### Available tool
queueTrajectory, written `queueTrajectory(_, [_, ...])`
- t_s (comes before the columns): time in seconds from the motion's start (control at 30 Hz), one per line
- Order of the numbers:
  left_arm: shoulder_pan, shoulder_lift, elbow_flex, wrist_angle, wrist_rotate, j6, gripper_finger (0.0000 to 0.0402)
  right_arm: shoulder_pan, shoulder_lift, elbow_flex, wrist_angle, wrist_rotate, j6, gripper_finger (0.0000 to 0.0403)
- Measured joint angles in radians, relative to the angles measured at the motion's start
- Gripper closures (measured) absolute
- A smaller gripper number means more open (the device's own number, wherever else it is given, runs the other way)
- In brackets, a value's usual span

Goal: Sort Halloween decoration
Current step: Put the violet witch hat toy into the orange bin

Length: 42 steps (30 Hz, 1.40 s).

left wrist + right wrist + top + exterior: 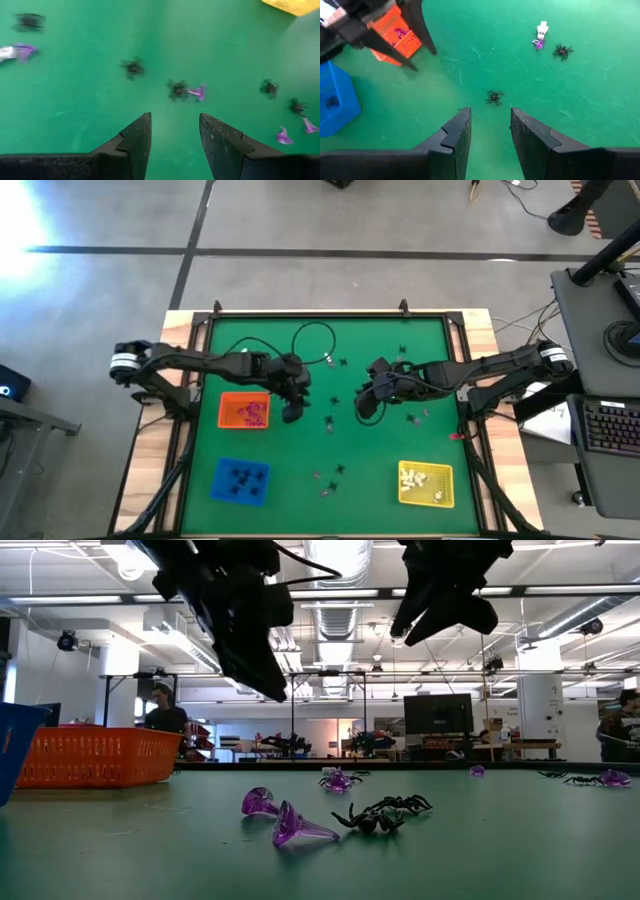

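Note:
Small Halloween decoration pieces lie loose on the green mat: a black spider (494, 97) just ahead of my right gripper (490, 125), and a black spider (178, 90) with a purple piece (197, 92) ahead of my left gripper (175, 132). A white piece (540, 30) lies farther off. Both grippers hang open above the mat's middle with nothing between their fingers. The left gripper (291, 415) is beside the orange tray (244, 411), and the right gripper (364, 410) is to its right. In the low view, purple pieces (290, 825) and a black spider (385, 812) lie in front.
The orange tray holds purple pieces. The blue tray (240, 480), near left, holds black ones. The yellow tray (426, 484), near right, holds white ones. A black cable (312, 338) on the left arm loops above the mat. A raised frame (330, 313) borders the mat. People show in the room behind.

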Motion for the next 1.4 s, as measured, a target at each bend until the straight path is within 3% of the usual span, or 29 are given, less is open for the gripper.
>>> queueTrajectory(0.13, [-0.031,0.052,0.001,0.046,0.046,-0.012,0.0253,0.000,0.000,0.000,0.000,0.000,0.001,0.0275])
queueTrajectory(0.67, [-0.108,0.224,0.002,0.248,0.047,-0.090,0.0253,0.000,0.000,0.000,-0.009,-0.004,0.000,0.0275])
queueTrajectory(1.2, [-0.142,0.316,0.004,0.312,0.039,-0.112,0.0253,0.000,0.000,0.000,-0.026,-0.005,0.003,0.0275])
queueTrajectory(1.4, [-0.143,0.377,0.075,0.311,0.038,-0.099,0.0253,0.001,0.000,0.000,-0.025,-0.006,0.003,0.0275])
